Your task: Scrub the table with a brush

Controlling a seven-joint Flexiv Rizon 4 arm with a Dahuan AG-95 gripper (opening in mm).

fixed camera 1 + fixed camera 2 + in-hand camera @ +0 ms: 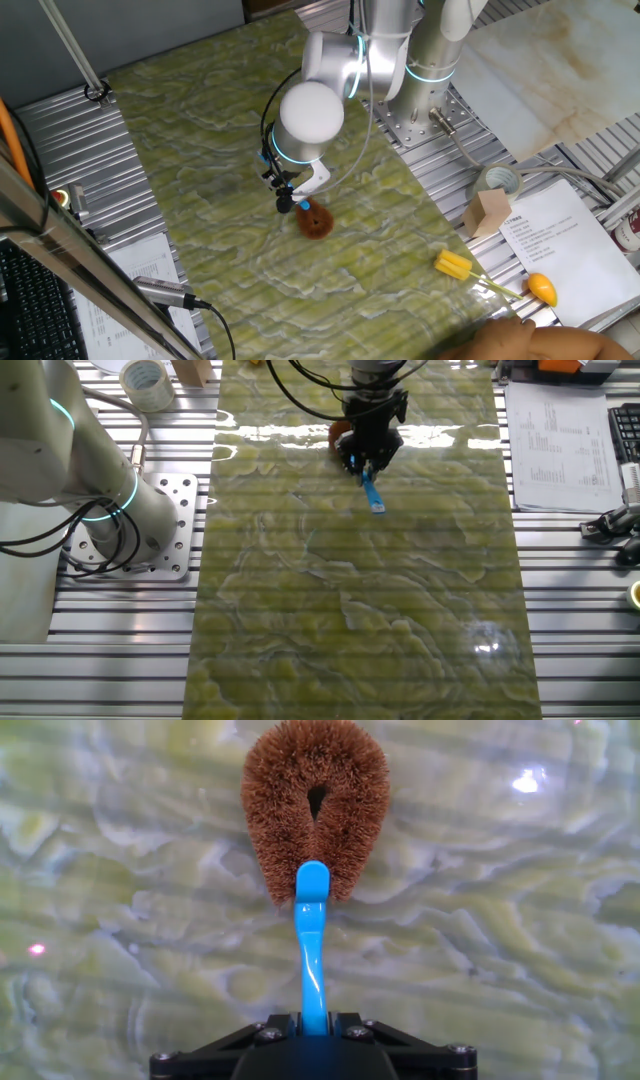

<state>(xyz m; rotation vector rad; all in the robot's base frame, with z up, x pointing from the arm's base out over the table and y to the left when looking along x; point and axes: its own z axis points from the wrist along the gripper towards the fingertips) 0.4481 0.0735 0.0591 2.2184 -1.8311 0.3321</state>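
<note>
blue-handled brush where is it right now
The blue-handled brush with round brown bristles is held by its handle in the gripper, head on the green-yellow marbled table mid-surface.

The arm [400, 50] rises from its bolted base [425, 120] at the far right side of the table [200, 150], bends over at glowing blue-ringed joints, and reaches down and left toward the middle. Its round white wrist [311, 112] points downward, with the black gripper [287, 198] hanging just beneath it, close to the surface. The jaws are clamped on the thin blue handle of the brush [313, 950], which runs straight out between them in the hand view.
</note>
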